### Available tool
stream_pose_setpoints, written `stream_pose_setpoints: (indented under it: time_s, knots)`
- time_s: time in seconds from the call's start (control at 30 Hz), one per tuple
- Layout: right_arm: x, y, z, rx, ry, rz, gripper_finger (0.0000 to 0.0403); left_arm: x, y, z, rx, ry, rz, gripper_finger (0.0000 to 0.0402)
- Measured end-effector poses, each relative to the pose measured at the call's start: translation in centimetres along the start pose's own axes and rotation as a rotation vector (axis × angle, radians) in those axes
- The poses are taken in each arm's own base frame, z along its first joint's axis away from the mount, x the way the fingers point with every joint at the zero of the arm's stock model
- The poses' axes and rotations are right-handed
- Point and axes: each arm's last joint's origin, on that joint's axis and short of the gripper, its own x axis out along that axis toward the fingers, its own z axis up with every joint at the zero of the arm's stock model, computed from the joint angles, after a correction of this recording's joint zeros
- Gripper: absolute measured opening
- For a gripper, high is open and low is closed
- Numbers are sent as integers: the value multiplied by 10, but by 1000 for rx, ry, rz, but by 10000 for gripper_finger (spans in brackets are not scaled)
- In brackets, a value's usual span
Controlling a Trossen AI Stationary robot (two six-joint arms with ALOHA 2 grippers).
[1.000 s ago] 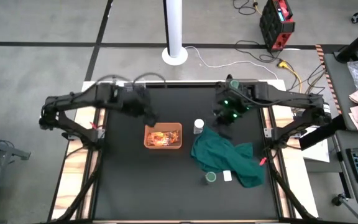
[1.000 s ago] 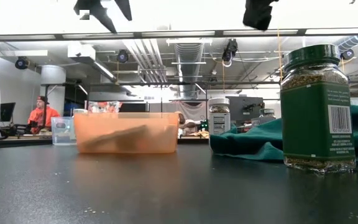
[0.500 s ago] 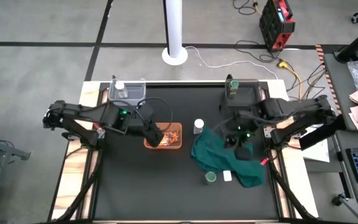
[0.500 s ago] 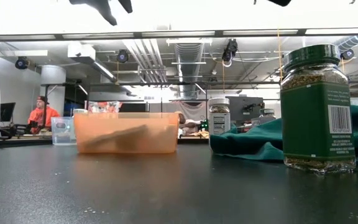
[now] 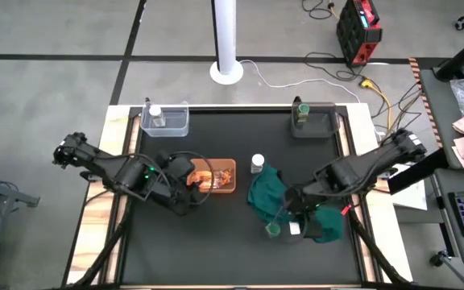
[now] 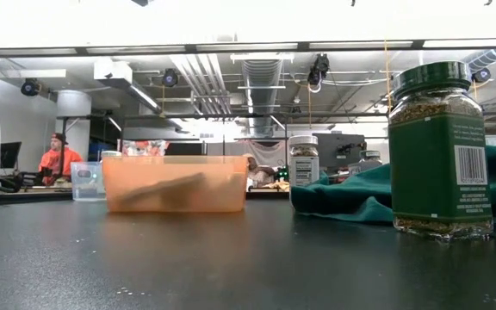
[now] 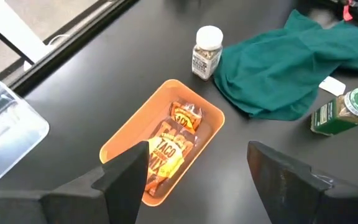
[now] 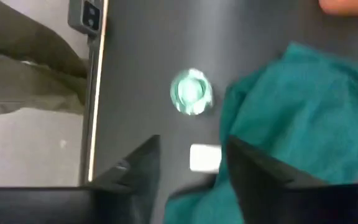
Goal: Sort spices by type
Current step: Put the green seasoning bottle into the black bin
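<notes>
A green-capped spice jar stands upright on the table beside a small white block and the near edge of a dark green cloth. My right gripper hovers open over that cloth edge, just short of the jar. A white-capped jar stands at the cloth's far side. Foil packets lie in an orange bin. My left gripper is open at the bin's near left side. Neither gripper shows in the low view.
A clear bin at the far left holds a white-capped jar. A bin at the far right holds a green-capped jar. In the low view the green-capped jar stands close in front of the cloth.
Both arms have swung from the far side toward the table's near edge. My left gripper has passed over the orange bin to its near left side. My right gripper has left the far right bin and crossed the cloth toward the green-capped jar.
</notes>
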Motion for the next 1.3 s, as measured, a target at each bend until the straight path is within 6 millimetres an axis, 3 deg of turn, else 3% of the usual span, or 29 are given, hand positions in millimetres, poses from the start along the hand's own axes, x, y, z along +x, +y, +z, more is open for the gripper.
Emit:
stream_pose_setpoints:
  time_s: [0.13,0.23,0.47,0.63,0.97,1.13,1.3]
  knots:
    - [28,9,12,-109,-9,-26,249,-2,-1,-2,13,-6,5,255]
    - [56,8,16,-127,79,-61,300,-2,1,-3,25,-2,19,255]
    - [109,2,22,-195,221,-99,363,-2,3,-4,47,8,43,255]
    - [131,-2,25,-194,260,-108,365,-2,4,-5,52,11,47,255]
    - [144,-2,29,-208,245,-106,359,-2,4,-5,55,8,52,255]
    - [145,-2,29,-209,245,-105,319,-1,4,-5,57,-2,60,255]
    - [146,-4,29,-204,249,-105,244,-1,4,-5,56,-2,60,255]
